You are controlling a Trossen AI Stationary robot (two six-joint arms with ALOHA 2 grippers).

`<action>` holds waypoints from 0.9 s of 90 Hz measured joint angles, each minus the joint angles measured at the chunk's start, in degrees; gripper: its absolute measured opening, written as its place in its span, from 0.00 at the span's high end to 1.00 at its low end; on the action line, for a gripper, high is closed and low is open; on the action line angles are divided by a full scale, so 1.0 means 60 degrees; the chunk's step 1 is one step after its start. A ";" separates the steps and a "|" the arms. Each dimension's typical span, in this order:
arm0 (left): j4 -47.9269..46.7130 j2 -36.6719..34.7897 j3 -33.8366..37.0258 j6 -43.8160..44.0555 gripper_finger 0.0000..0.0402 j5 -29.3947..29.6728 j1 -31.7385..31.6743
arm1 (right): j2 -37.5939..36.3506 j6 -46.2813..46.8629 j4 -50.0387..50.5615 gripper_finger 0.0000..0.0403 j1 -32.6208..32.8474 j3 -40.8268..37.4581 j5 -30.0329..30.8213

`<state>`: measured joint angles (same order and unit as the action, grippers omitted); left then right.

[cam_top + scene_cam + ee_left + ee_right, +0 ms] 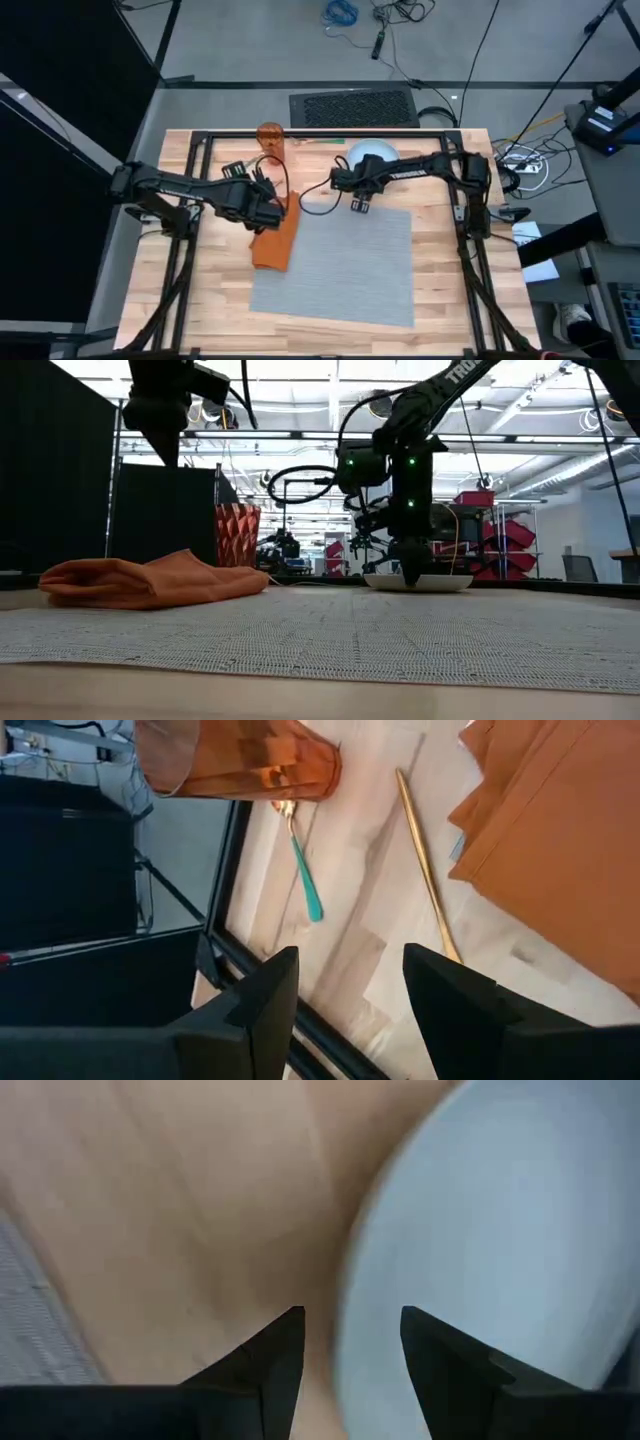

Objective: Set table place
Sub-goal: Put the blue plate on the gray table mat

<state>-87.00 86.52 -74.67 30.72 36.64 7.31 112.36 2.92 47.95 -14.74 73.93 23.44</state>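
Two grippers work here. Right gripper [350,1342], fingers spread, sits low at the near left rim of the pale plate [372,152], likely lining up to grip that edge. This plate rests on the bare table [450,290] just beyond the grey placemat [345,262], its probable destination. Left gripper [350,982], also spread and holding nothing, hovers over the orange napkin [278,240] at the mat's left edge, near a gold utensil [425,860], teal-handled spoon [303,870] and orange cup [271,136].
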 joint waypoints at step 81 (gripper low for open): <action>0.0239 0.0000 0.0000 0.0004 0.58 0.0000 0.0222 | 0.0575 -0.0168 -0.0830 0.98 -0.0335 -0.0044 0.0123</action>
<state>-85.57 86.52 -74.67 30.75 36.64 8.64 115.81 1.91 42.97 -16.75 73.67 24.17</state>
